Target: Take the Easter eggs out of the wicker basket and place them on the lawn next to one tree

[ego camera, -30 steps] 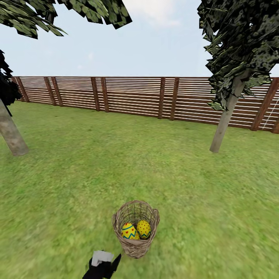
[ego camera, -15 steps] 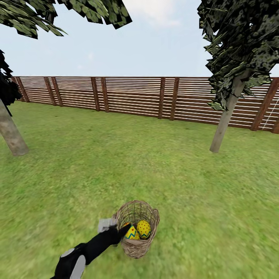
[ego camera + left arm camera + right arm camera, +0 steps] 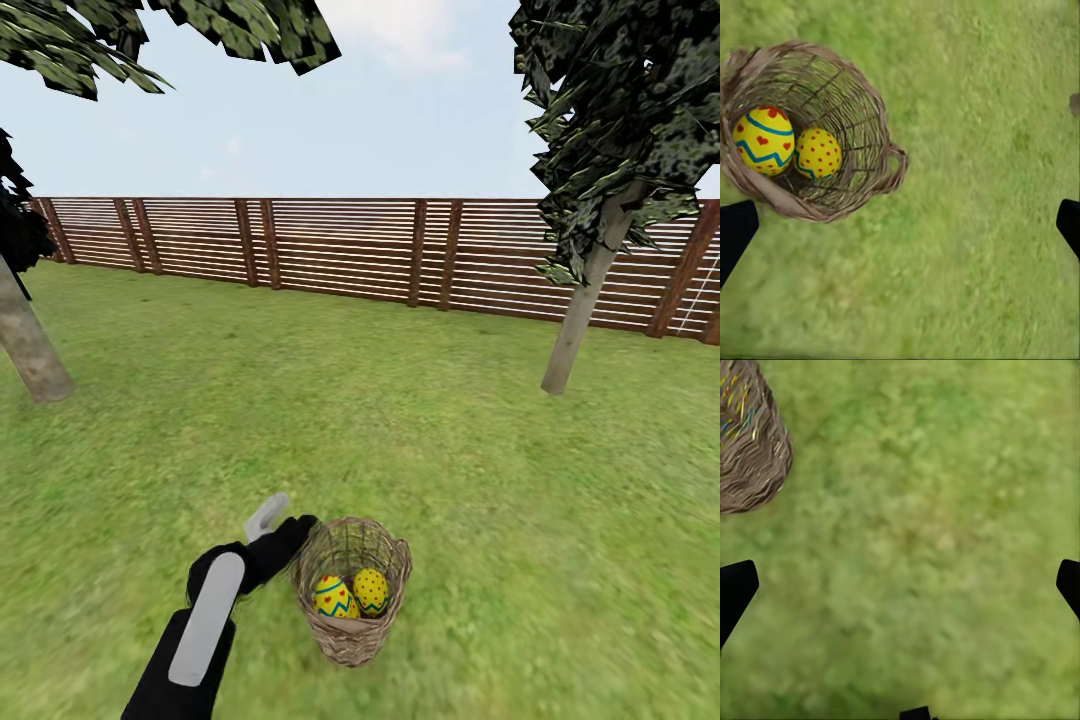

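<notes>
A: Easter eggs [image 3: 350,594], two of them visible, lie side by side at the bottom of the wicker basket [image 3: 352,640]. Both are yellow; one carries a blue-green zigzag and red marks, the other red dots.

B: And the basket itself?

A: It stands upright on the lawn [image 3: 400,420], low in the head view, with a small loop handle at its rim on the right side. A third egg cannot be made out in any view.

B: Where is the left claw [image 3: 280,530]?

A: Just beside the basket's left rim, slightly above it, at the end of the black arm with its grey panel. From the left wrist camera the two dark fingertips [image 3: 735,232] sit far apart at the picture's edges, so the claw is released and holds nothing. The basket [image 3: 862,127] and both eggs [image 3: 763,140] show clearly in that view, off to one side of the gap between the fingers.

B: The right claw [image 3: 900,585]?

A: Its wrist camera looks down on grass, with the fingertips [image 3: 735,589] spread wide, also released. The basket's woven wall [image 3: 750,457] shows at a corner.

B: Anything else around?

A: A tree [image 3: 585,310] with a pale straight trunk stands to the right, well apart from the basket. Another thick trunk [image 3: 30,345] rises at the left edge. A brown slatted fence [image 3: 350,250] runs across behind the grass.
</notes>
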